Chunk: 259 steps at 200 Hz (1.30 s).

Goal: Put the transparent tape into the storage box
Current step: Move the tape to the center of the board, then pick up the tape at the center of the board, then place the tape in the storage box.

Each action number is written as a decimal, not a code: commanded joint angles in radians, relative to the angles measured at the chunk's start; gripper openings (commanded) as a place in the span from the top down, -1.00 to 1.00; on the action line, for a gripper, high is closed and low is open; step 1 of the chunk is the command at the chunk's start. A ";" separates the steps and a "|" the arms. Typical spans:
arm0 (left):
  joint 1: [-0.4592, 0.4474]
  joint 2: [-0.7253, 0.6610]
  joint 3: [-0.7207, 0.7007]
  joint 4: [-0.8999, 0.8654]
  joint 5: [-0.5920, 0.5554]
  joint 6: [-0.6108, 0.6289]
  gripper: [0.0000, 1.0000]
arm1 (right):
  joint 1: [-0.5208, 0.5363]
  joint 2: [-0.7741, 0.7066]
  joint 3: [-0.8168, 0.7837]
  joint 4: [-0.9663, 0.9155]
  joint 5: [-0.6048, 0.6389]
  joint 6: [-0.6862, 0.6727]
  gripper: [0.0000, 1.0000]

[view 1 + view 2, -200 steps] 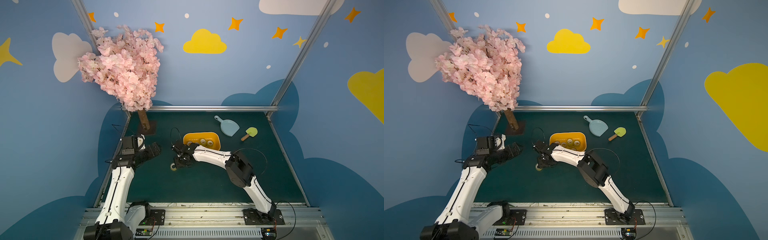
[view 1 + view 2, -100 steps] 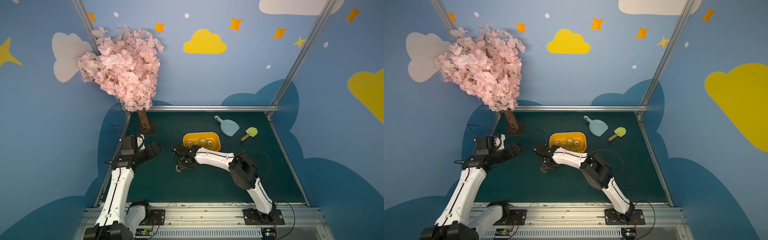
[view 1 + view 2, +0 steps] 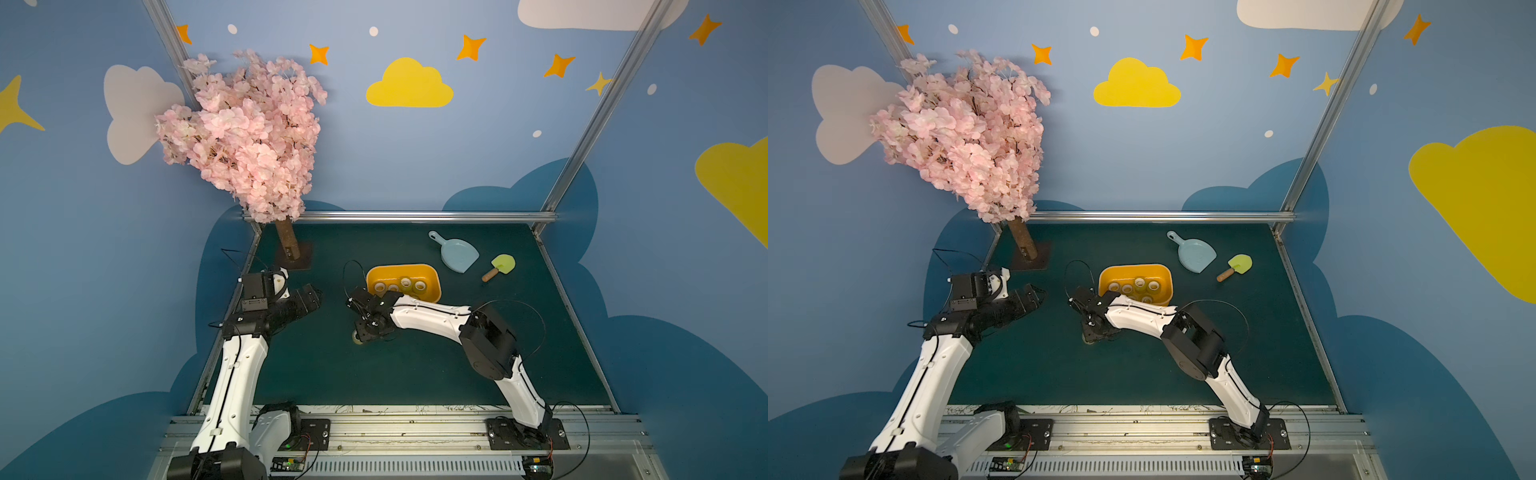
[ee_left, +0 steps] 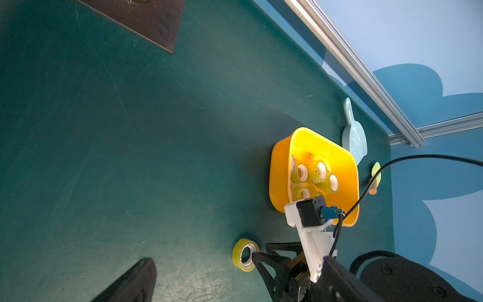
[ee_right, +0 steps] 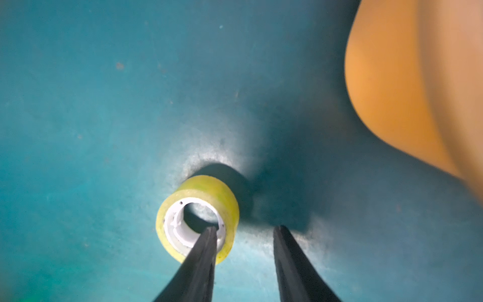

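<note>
Down on the green counter (image 3: 332,374), the tape (image 5: 209,191) sat outside the box (image 3: 401,271), near one rounded corner but apart from it. The right pincer (image 5: 244,228) stood open over it. One finger (image 5: 206,248) dipped into the white core, and the other stood outside the roll with bare counter showing between it and the yellow wall, so nothing was gripped. In both top views the right wrist hid most of the tape, and the white forearm (image 3: 428,318) crossed in front of the box's near wall. Several rolls (image 3: 405,284) lay in the box. The left pincer (image 3: 311,296) hung open, well to the side, holding nothing. Behind the box lay a dustpan (image 3: 457,257) and a small spade (image 3: 500,266). A pink tree (image 3: 245,137) stood in the far left corner.
</note>
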 commanded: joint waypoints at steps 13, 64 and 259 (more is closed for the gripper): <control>0.004 -0.016 -0.002 0.013 0.008 -0.002 -1.00 | -0.001 0.056 0.019 -0.057 -0.004 0.001 0.17; 0.005 -0.011 -0.001 0.012 0.006 0.000 -1.00 | -0.003 0.061 0.003 -0.057 0.014 0.007 0.34; 0.004 0.039 0.002 0.010 0.044 -0.010 -1.00 | -0.259 -0.192 0.051 -0.074 0.034 -0.186 1.00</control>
